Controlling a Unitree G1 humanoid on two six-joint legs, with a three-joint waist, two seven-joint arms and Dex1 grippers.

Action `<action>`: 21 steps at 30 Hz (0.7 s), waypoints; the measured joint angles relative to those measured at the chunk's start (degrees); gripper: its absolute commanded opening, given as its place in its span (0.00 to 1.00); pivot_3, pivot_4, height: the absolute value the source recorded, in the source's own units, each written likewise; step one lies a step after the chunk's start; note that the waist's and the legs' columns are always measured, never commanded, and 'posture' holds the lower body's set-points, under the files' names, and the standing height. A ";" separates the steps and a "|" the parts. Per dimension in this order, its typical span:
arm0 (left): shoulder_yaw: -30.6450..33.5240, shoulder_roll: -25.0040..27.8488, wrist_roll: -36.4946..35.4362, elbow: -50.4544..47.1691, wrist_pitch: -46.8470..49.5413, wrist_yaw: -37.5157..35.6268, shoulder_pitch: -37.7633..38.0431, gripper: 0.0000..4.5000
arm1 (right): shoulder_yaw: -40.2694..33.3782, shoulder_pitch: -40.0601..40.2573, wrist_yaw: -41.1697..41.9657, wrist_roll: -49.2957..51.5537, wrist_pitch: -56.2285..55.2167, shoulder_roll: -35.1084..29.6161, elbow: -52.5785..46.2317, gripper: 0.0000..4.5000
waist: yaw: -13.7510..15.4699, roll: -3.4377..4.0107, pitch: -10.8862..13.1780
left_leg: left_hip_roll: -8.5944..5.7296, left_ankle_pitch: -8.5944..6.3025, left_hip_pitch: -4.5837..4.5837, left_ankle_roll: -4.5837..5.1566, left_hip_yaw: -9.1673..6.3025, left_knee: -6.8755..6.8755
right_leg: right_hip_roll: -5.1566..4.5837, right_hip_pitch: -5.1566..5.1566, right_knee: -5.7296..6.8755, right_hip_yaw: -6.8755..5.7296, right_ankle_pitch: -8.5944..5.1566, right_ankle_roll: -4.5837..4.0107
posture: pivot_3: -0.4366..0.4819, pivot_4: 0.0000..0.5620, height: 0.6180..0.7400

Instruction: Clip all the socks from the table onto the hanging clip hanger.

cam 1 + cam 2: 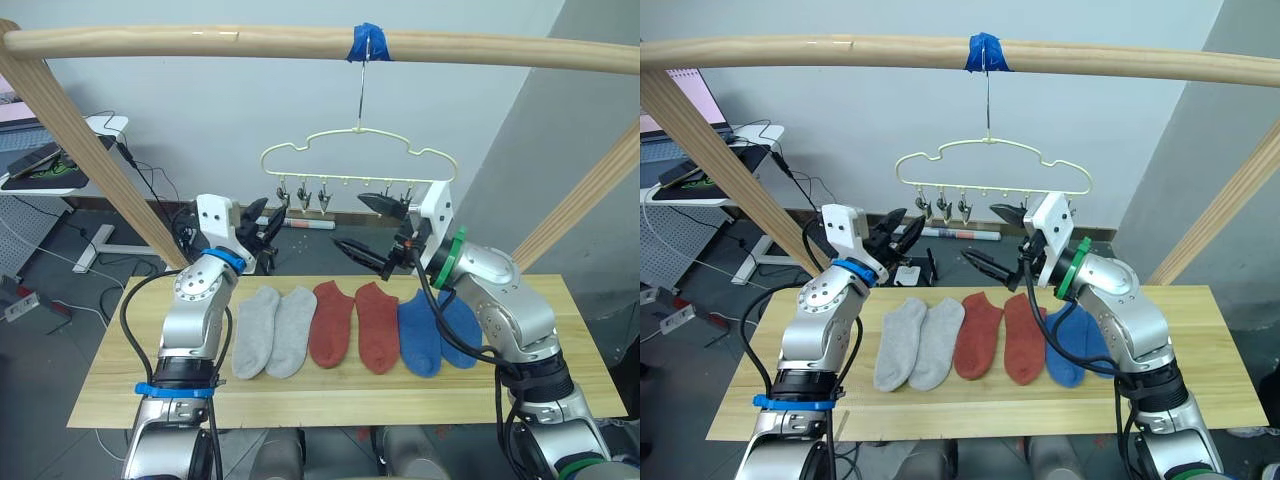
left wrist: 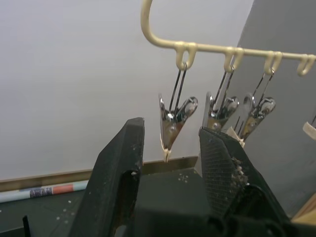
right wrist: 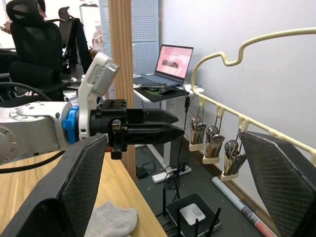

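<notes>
Six socks lie in a neat row on the table (image 1: 560, 330), toes toward the robot: two light grey socks (image 1: 272, 332) on its left, two rust red socks (image 1: 352, 325) in the middle, two blue socks (image 1: 432, 332) on its right, each pair touching side by side. None is clipped up yet.

Above the far edge of the table, the clip hanger (image 1: 357, 150) hangs from a blue tape wrap (image 1: 366, 42) on the round wooden beam (image 1: 200, 40), its metal clips (image 1: 303, 195) dangling in a row beneath the bar.

Both arms are raised in front of that row. The left gripper (image 1: 263, 222) hovers just short of the clips at the hanger's left end; in the left wrist view its two black fingers (image 2: 116, 177) stand apart with the end clip (image 2: 174, 121) framed between them, and nothing is in its grasp. The right gripper (image 1: 372, 228) is up on the other side, its fingers (image 3: 79, 182) spread very wide and empty, one tip near the clips on the hanger's right end and the other lower, above the red socks. The right wrist view looks across at the left gripper and a laptop (image 3: 174, 61) on a desk beyond.
</notes>
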 measured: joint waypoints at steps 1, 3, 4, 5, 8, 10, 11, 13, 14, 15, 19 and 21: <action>0.00 -0.22 0.10 0.31 -0.49 0.17 -0.35 0.43 | 0.00 -0.05 -0.02 0.01 0.09 0.02 -0.01 1.00 | -0.01 0.00 0.00 | 0.00 0.00 0.00 0.00 0.00 0.00 | 0.00 0.00 0.00 0.00 0.00 0.00 | 0.33 0.33 1.00; 0.01 -0.64 0.26 1.27 -1.30 0.82 -1.13 0.43 | 0.00 -0.15 -0.02 0.01 0.19 0.10 -0.01 1.00 | -0.01 0.00 0.00 | 0.00 0.00 0.00 0.00 0.00 0.00 | 0.00 0.00 0.00 0.00 0.00 0.00 | 0.33 0.33 1.00; -0.01 -0.87 0.33 1.60 -1.54 0.97 -1.38 0.43 | 0.00 -0.31 -0.04 0.01 0.20 0.12 -0.01 1.00 | -0.02 0.00 0.00 | 0.00 0.00 0.00 0.00 0.00 0.00 | 0.00 0.00 0.00 0.00 0.00 0.00 | 0.32 0.33 1.00; -0.08 -0.95 0.42 1.96 -1.69 0.99 -1.56 0.43 | 0.00 -0.57 -0.05 0.01 0.20 0.17 -0.04 1.00 | -0.04 0.00 0.00 | 0.00 0.00 0.00 0.00 0.00 0.00 | 0.00 0.00 0.00 0.00 0.00 0.00 | 0.32 0.33 1.00; -0.11 -1.37 0.76 3.28 -2.70 1.12 -2.12 0.43 | -0.01 -1.27 -0.11 0.13 0.52 0.25 -0.23 1.00 | -0.10 0.00 0.00 | 0.00 0.00 0.00 0.00 0.00 0.00 | 0.00 0.00 0.01 0.00 0.00 0.00 | 0.32 0.33 1.00; -0.12 -1.78 1.13 4.53 -3.54 1.22 -2.70 0.43 | -0.01 -1.79 -0.13 0.19 1.04 0.32 -0.69 1.00 | -0.12 0.00 0.00 | 0.00 0.00 0.00 0.00 0.00 0.01 | 0.00 0.00 0.01 0.00 0.01 0.00 | 0.31 0.33 1.00; -0.13 -1.92 1.24 4.78 -3.72 1.23 -2.85 0.43 | -0.01 -1.81 -0.13 0.21 1.08 0.34 -0.94 1.00 | -0.13 0.00 0.00 | 0.00 0.00 -0.01 0.00 0.00 0.01 | 0.00 0.00 0.01 0.00 0.01 0.00 | 0.31 0.33 1.00; -0.14 -2.09 1.48 6.08 -4.18 1.33 -3.65 0.43 | -0.01 -1.84 -0.14 0.20 1.17 0.39 -1.03 1.00 | -0.14 0.00 0.00 | 0.00 0.00 0.00 0.00 0.00 0.01 | 0.00 0.00 0.01 0.00 0.01 0.00 | 0.31 0.33 1.00; -0.14 -2.16 1.54 6.42 -4.50 1.47 -3.74 0.43 | -0.01 -1.83 -0.15 0.20 1.21 0.39 -1.03 1.00 | -0.15 0.00 0.00 | 0.00 0.00 -0.01 0.00 0.00 0.01 | 0.00 0.00 0.01 0.00 0.01 0.00 | 0.31 0.33 1.00; -0.13 -2.35 1.61 6.79 -4.99 1.69 -3.82 0.43 | -0.01 -1.83 -0.17 0.19 1.24 0.39 -1.03 1.00 | -0.17 0.00 0.00 | 0.00 0.00 0.00 0.00 0.00 0.01 | 0.00 0.00 0.01 0.00 0.01 0.00 | 0.31 0.33 1.00; -0.13 -2.77 1.82 8.54 -6.20 2.34 -4.33 0.43 | -0.04 -1.85 -0.28 0.20 1.51 0.42 -1.03 1.00 | -0.21 0.00 0.00 | 0.00 0.00 0.00 0.00 0.00 0.01 | 0.00 0.00 0.01 0.00 0.01 0.00 | 0.31 0.33 1.00; -0.11 -3.08 1.89 8.71 -6.46 2.44 -4.40 0.43 | -0.06 -1.92 -0.30 0.21 1.78 0.41 -1.02 1.00 | -0.23 0.00 0.00 | 0.00 0.00 -0.01 0.00 0.00 0.01 | 0.00 0.00 0.01 0.00 0.01 0.00 | 0.31 0.33 1.00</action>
